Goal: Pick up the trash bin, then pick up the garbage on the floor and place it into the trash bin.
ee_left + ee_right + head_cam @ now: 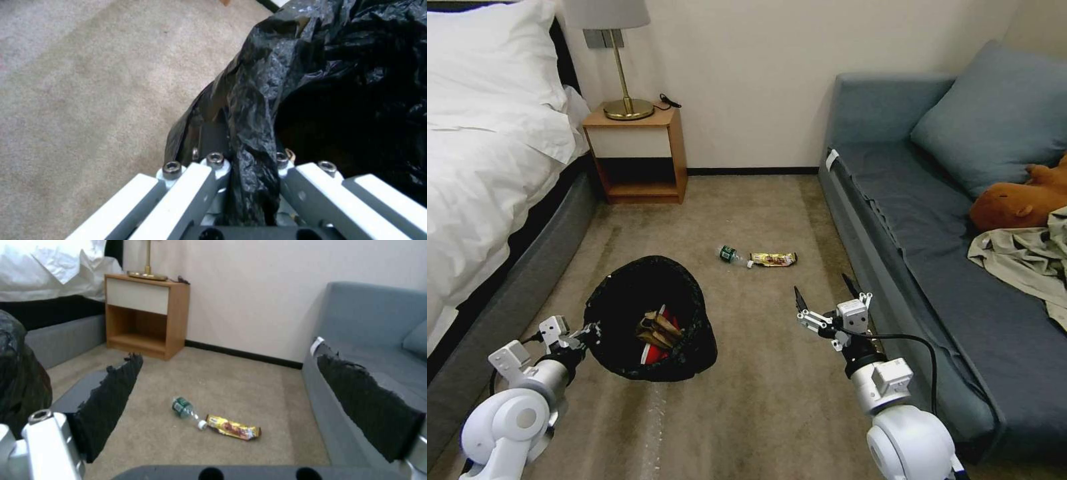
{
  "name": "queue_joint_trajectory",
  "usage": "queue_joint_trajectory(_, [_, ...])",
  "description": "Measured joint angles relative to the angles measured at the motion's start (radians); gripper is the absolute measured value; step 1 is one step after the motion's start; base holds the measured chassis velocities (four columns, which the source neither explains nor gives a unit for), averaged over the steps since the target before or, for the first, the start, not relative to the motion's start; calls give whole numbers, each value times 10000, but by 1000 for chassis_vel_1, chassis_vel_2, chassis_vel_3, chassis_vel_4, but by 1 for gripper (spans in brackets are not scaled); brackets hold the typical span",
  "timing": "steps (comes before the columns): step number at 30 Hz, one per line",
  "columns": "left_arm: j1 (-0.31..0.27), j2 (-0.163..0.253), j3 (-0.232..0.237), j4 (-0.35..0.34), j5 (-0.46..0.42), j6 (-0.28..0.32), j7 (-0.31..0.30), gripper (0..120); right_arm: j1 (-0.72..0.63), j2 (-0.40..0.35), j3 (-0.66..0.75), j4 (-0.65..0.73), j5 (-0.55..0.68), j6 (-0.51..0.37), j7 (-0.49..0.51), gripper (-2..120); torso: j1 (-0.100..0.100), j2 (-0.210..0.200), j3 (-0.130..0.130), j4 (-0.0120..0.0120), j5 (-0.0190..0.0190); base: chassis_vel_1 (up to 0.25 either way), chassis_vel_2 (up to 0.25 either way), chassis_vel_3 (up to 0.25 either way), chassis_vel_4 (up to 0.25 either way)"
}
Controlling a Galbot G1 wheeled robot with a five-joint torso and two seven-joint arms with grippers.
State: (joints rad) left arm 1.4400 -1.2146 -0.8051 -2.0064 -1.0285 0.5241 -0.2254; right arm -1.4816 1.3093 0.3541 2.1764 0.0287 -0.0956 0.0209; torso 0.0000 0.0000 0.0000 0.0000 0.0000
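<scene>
On the beige carpet, between bed and sofa: bin held, litter ahead.
Left gripper (589, 330) clamps the black-bagged round trash bin's (650, 319) rim; right gripper (827, 300) gapes wide and empty, clear green-labelled bottle (186, 409) and gold wrapper (233, 427) lying beyond it.

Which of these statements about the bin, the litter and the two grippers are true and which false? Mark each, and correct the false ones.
1. The left gripper is shut on the bin's rim. True.
2. The right gripper holds the bottle. False: it is open and empty, held above the carpet, and the bottle lies on the floor.
3. The bin already has litter in it. True: a brown paper bag and a red packet lie inside.
4. The gold wrapper lies on the sofa. False: it lies on the carpet, at the bottle's cap end.
5. The lamp stands on the bed. False: it stands on the nightstand.
</scene>
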Motion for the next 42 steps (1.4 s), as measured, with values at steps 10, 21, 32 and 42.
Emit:
queue_joint_trajectory(10, [-35, 13, -19, 13, -28, -20, 12, 3, -30, -13, 7, -20, 34, -25, 26, 100, 0, 0, 0, 0, 0, 0, 0, 0, 0])
queue_joint_trajectory(21, [-41, 26, -6, 23, -44, -49, 23, 3, -65, -56, 124, -110, 118, 134, 28, 100, 0, 0, 0, 0, 0, 0, 0, 0, 0])
queue_joint_trajectory(32, [-35, 20, -4, 11, -53, -64, 25, 3, -165, -74, 131, -103, 116, 195, 12, 100, 0, 0, 0, 0, 0, -34, 30, 39, -33])
queue_joint_trajectory(42, [-30, -5, -12, 8, -45, -82, 23, 3, -219, -63, 129, -127, 81, 335, -31, 100, 1, 0, 0, 0, 0, -65, 58, 58, -53])
